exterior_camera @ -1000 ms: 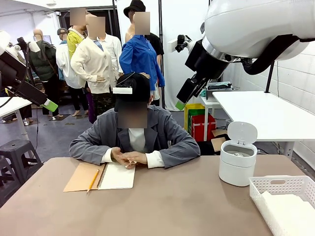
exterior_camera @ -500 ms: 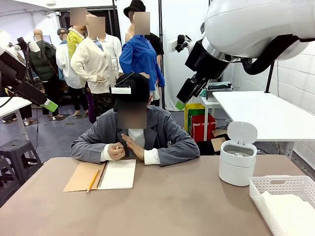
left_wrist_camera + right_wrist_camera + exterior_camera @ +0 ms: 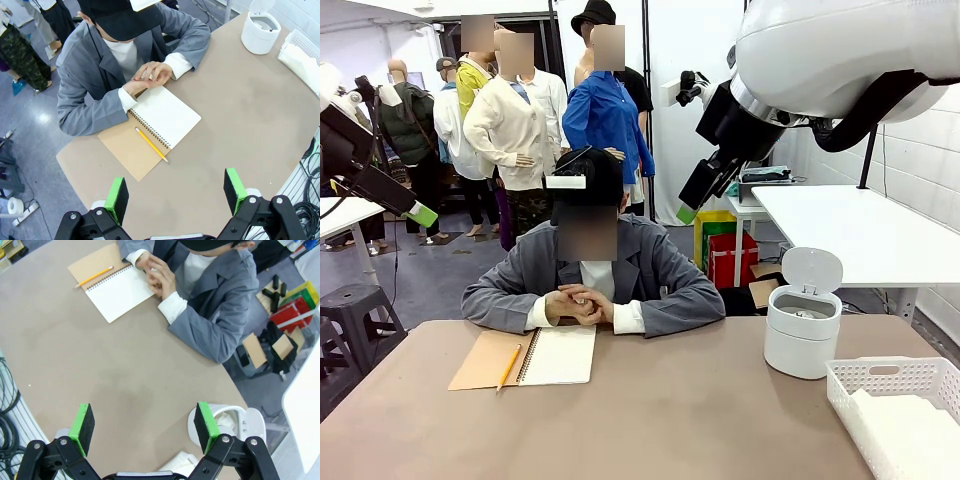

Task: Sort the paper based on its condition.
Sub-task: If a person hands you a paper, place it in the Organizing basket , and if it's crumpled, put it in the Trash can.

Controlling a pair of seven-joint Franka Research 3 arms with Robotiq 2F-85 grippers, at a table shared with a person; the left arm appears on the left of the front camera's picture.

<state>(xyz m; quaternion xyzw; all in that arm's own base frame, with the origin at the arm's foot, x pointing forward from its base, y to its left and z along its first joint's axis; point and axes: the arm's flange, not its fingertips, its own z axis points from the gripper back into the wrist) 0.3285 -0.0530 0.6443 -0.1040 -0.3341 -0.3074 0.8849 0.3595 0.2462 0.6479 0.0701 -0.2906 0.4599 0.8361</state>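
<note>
On the brown table (image 3: 650,420), going left to right, lie one open spiral-bound notebook with a brown cover (image 3: 525,358), one yellow pencil (image 3: 509,367) resting on its cover beside the binding, one round white bin with its lid flipped up (image 3: 804,320), and one white perforated plastic basket (image 3: 895,410) at the near right corner. Inside that basket sits a stack of loose white paper (image 3: 910,430); how many sheets it holds cannot be told. One person in a grey jacket (image 3: 592,278) sits at the far side, both hands (image 3: 578,303) clasped together just beyond the notebook's far edge.

Two grippers are raised well above the table. At the left, the left gripper (image 3: 175,194) hangs with its green-padded fingers spread wide apart and nothing between them; in its wrist view the notebook and pencil lie below it, and the paper in the basket lies far off toward the right edge of the table. At the right, the right gripper (image 3: 144,425) is likewise spread wide with nothing held; it hovers high over the bare middle of the table with the white bin (image 3: 225,422) close under one finger. The paper is well apart from both grippers, down in the basket on the table's near right. Between the basket and the notebook the tabletop is bare.
</note>
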